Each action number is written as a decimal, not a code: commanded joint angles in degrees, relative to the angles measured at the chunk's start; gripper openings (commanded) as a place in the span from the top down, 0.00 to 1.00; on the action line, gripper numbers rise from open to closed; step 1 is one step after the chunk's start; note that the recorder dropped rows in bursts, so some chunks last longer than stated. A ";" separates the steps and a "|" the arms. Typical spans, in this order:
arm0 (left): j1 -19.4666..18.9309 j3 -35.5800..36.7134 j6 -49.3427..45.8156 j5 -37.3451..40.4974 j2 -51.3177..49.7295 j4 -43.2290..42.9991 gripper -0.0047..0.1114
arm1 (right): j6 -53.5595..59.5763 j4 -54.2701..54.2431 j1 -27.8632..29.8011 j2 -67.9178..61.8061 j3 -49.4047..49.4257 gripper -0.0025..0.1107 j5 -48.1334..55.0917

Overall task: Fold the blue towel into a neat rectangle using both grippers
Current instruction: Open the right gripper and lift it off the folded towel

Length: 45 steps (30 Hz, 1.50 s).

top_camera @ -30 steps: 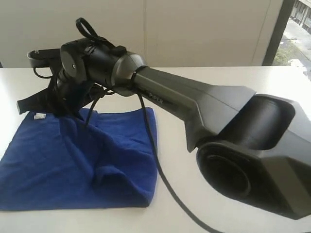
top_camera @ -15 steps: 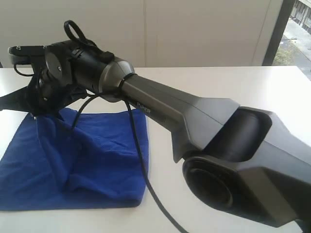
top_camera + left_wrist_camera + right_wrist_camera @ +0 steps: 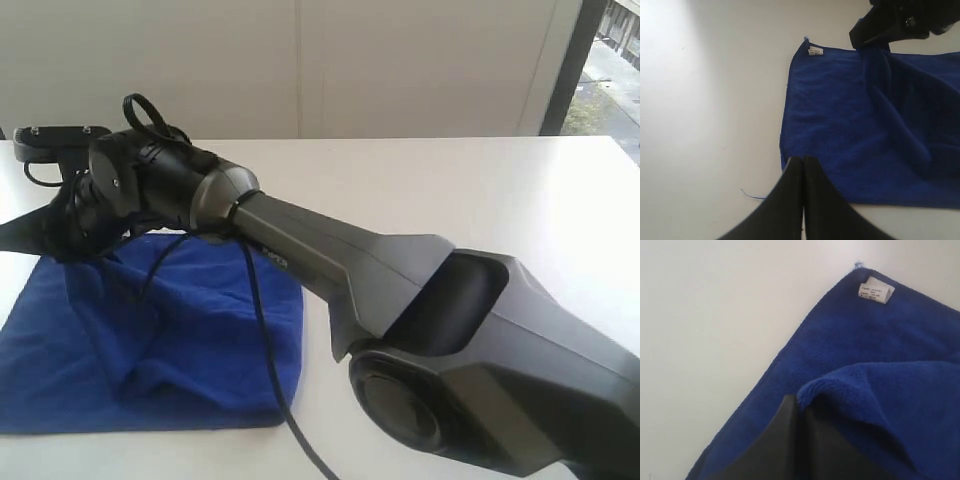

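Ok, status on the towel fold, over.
Right tool shut on towel edge. Left tool shut over opposite edge, grip unclear. Towel rumpled, not neat. Cable hanging in front of it.

right tool (image 3: pixel 30 232): seemingly pinching far edge | blue towel (image 3: pixel 200 350): rumpled, on white table (image 3: pixel 450 190)

Blue towel (image 3: pixel 200 340) lay spread out, deep royal blue, rumpled w/ a raised ridge. White tag (image 3: pixel 876 291) at one corner, face up. Right gripper (image 3: pixel 795 407), black, pinched a lifted fold near that corner. Left gripper (image 3: pixel 803 160), jaws pressed together, hung by another corner, contact unclear.
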<state>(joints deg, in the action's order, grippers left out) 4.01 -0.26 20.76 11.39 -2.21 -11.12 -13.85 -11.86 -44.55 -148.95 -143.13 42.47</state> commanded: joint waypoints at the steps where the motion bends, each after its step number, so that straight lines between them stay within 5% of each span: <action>1: 0.14 0.26 0.00 -0.30 -0.14 -0.03 0.96 | 0.43 0.02 -0.04 -1.14 -0.26 0.98 -2.15; 5: 0.14 0.26 0.00 -0.30 -0.14 -0.03 0.96 | 2.74 0.02 0.08 -1.23 -0.26 0.86 -2.29; 11: 0.14 0.26 0.00 -0.30 -0.14 -0.03 0.96 | 3.45 0.02 0.08 -1.23 -0.26 0.42 -2.29; 13: 0.14 0.26 0.00 -0.30 -0.14 -0.03 0.96 | 3.59 0.02 0.08 -1.08 -0.26 0.36 -2.29; 19: 0.14 0.26 0.00 -0.30 -0.14 -0.03 0.96 | 6.47 1.88 0.08 1.59 -0.26 0.35 -0.62; 33: 0.14 0.26 0.00 -0.30 -0.14 -0.03 0.96 | 10.27 7.32 6.37 8.39 -0.13 0.36 23.22; 45: 0.14 0.26 0.00 -0.30 -0.14 -0.03 0.96 | 10.96 11.86 11.91 12.28 1.63 0.42 27.49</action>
<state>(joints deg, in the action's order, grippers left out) 4.01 -0.26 20.76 11.39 -2.21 -11.25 -3.52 -1.09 -34.22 -137.95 -143.00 69.54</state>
